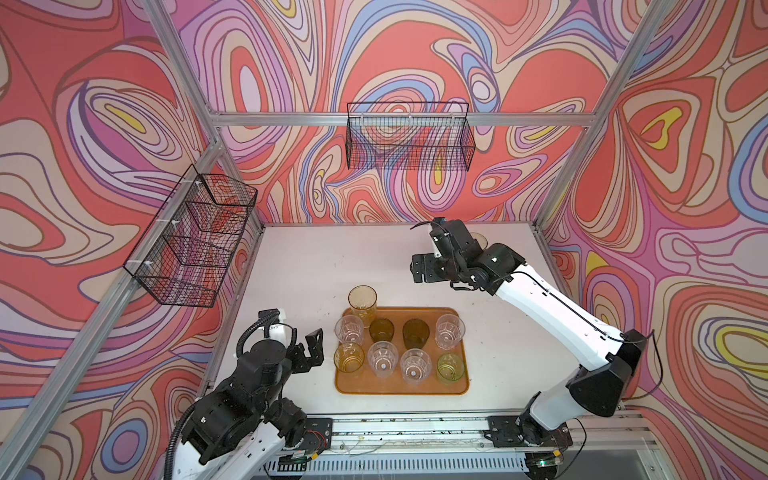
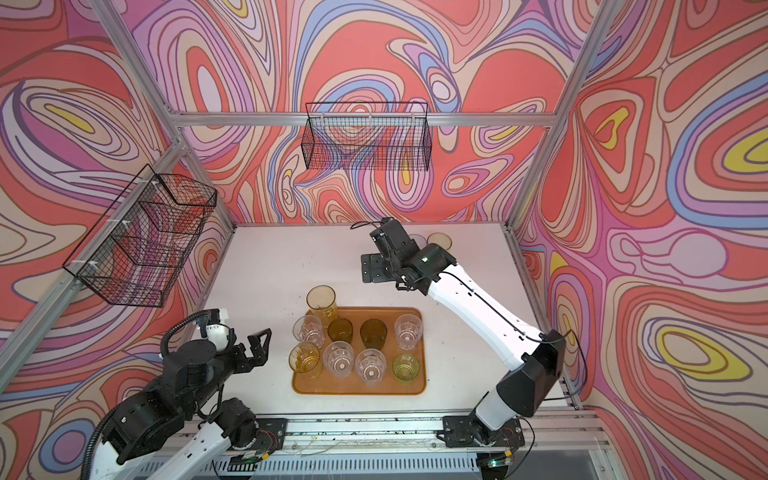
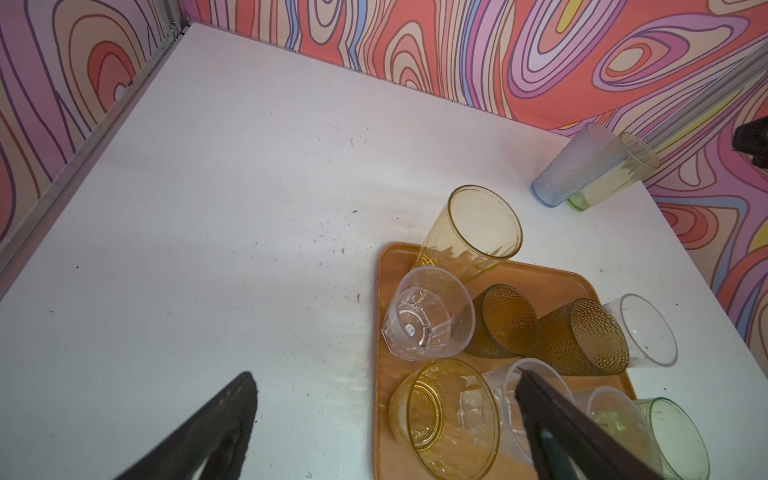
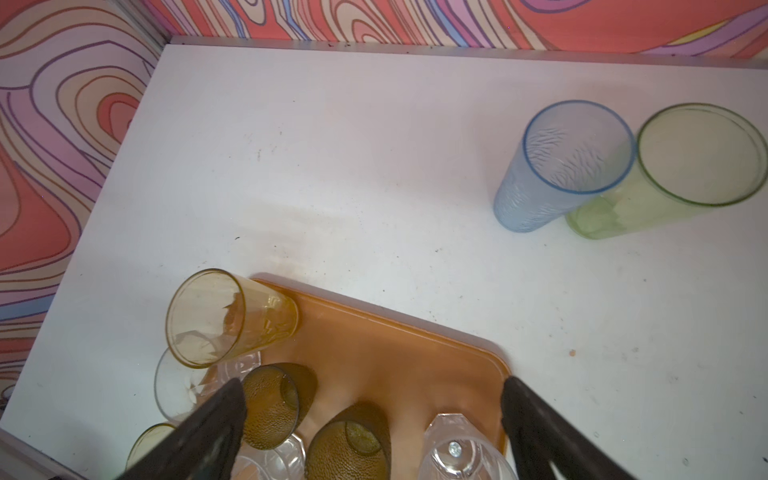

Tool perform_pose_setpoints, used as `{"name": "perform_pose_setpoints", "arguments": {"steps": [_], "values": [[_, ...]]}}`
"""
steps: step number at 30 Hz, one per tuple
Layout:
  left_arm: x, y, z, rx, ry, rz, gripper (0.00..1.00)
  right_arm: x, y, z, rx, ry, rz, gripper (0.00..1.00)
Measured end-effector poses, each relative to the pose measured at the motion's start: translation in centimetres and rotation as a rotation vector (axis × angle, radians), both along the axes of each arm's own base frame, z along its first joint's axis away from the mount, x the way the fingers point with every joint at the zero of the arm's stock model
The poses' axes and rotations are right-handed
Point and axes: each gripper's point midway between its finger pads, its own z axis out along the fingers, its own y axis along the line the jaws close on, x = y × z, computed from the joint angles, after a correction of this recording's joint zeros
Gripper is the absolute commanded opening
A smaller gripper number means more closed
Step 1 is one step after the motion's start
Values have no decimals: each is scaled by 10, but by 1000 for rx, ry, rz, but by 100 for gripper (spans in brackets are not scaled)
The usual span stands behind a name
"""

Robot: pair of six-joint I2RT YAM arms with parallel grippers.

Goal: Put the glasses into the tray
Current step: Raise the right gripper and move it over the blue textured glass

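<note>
Jaws of left gripper point(image 1: 313, 347) and right gripper point(image 1: 420, 269) gape empty; outside the tray point(image 1: 399, 390), grey-blue tumbler point(image 4: 557, 178) and yellow-green tumbler point(image 4: 681, 166), seemingly touching near the table's point(image 1: 311, 270) far right corner, look light, slick: pinch mid-wall.

Your tray point(image 1: 401, 388) is plain orange-brown. You have four clear glasses point(image 1: 382, 359), faceted. Two olive-brown glasses point(image 1: 415, 334) show a dimpled surface. One amber glass point(image 1: 349, 358), one green glass point(image 1: 450, 368) and one yellow glass point(image 1: 363, 301) are see-through tints. Your blue glass point(image 4: 559, 166) is pale, with fine wavy ridges and a darker blue rim. The yellow-green glass point(image 4: 690, 166) has a darker green rim. The bench point(image 1: 299, 270) is white with dark specks. Your walls point(image 1: 104, 124) show swirls of coral, lilac, blue, cream and yellow. Both baskets point(image 1: 409, 137) are black wire grid.
</note>
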Motion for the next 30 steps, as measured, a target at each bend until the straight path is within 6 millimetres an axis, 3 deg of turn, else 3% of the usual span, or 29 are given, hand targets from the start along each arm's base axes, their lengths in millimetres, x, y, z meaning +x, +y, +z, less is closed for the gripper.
{"name": "perform_pose_setpoints", "arguments": {"steps": [9, 15, 22, 30], "values": [[3, -21, -7, 7, 53, -98, 100, 16, -64, -13, -25, 12, -154, 98], [13, -50, -4, 3, 96, -215, 100, 27, -88, -15, -23, 13, -210, 98], [27, -83, 4, -11, 96, -344, 100, 52, -93, -21, -11, 25, -215, 98], [28, -87, 18, 51, 31, -412, 100, 101, -84, -33, -26, 41, -185, 94]]}}
